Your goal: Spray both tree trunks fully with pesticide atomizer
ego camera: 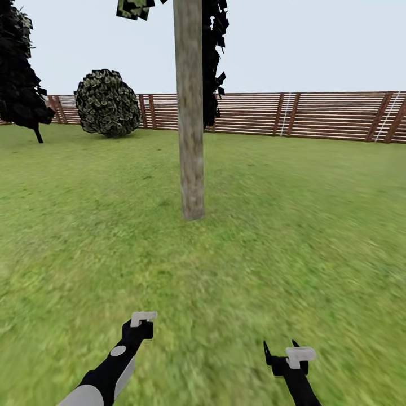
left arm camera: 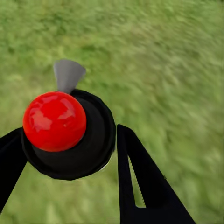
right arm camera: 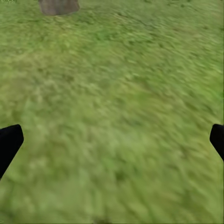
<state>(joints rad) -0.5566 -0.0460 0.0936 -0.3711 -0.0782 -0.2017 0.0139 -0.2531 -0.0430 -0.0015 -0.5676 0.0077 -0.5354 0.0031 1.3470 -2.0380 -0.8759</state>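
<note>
One thick, mottled grey-brown tree trunk (ego camera: 190, 129) rises from the lawn straight ahead, a few arm lengths away; its base (right arm camera: 58, 5) also appears in the right wrist view. The second tree is out of view. The pesticide atomizer (left arm camera: 56, 122), a black round body with a bright red ball and a grey nozzle, sits between the fingers of my left gripper (left arm camera: 70, 135), which is shut on it. In the head view the left gripper (ego camera: 142, 322) hangs low over the grass. My right gripper (ego camera: 279, 347) (right arm camera: 114, 137) is open and holds nothing. No pesticide specks are visible.
Green grass (ego camera: 293, 225) stretches on all sides. A brown slat fence (ego camera: 316, 115) closes the far side. A round leafy bush (ego camera: 107, 102) and a thin-trunked dark tree (ego camera: 20, 67) stand at the far left.
</note>
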